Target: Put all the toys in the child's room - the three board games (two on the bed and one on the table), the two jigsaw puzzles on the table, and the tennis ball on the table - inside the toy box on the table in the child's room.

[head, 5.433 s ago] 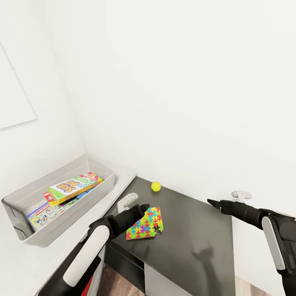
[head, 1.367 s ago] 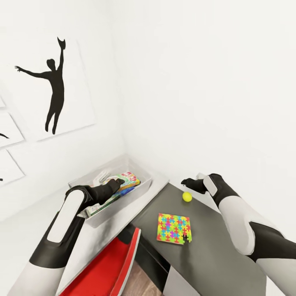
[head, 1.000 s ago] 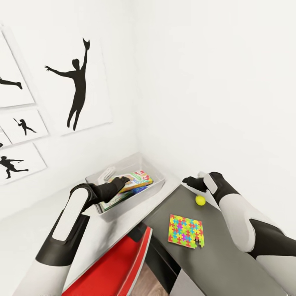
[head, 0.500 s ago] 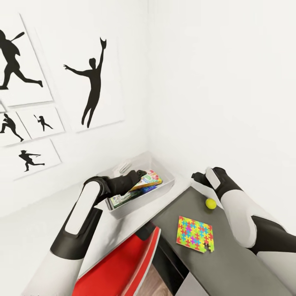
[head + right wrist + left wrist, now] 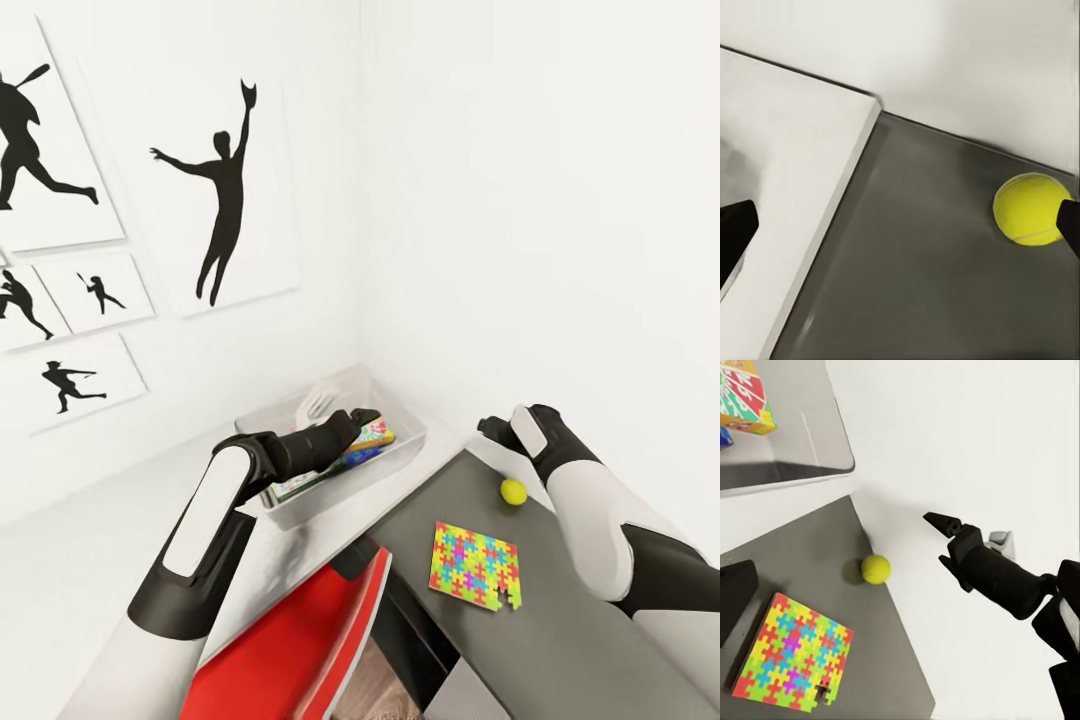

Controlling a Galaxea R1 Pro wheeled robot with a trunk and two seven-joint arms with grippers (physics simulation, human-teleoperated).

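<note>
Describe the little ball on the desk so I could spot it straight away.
Find the dark grey wing of the table, running beside the white wall. Near its far end, past the multicoloured jigsaw puzzle, sits the tennis ball. It is the one small, round, plain yellow-green thing there; the puzzle is flat and square.

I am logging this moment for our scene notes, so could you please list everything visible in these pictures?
toy box: one, light grey, on the light part of the table by the wall corner.
board games: count unclear, printed boxes inside the toy box.
jigsaw puzzle: one, multicoloured, flat on the dark wing.
tennis ball: one, yellow-green, on the dark wing near the wall.
table: one, light grey top with dark grey wing.
silhouette pictures: five, black on white, on the wall.
red object: one, below the table edge.
left gripper: black, over the toy box.
right gripper: black, open, near the ball.
</note>
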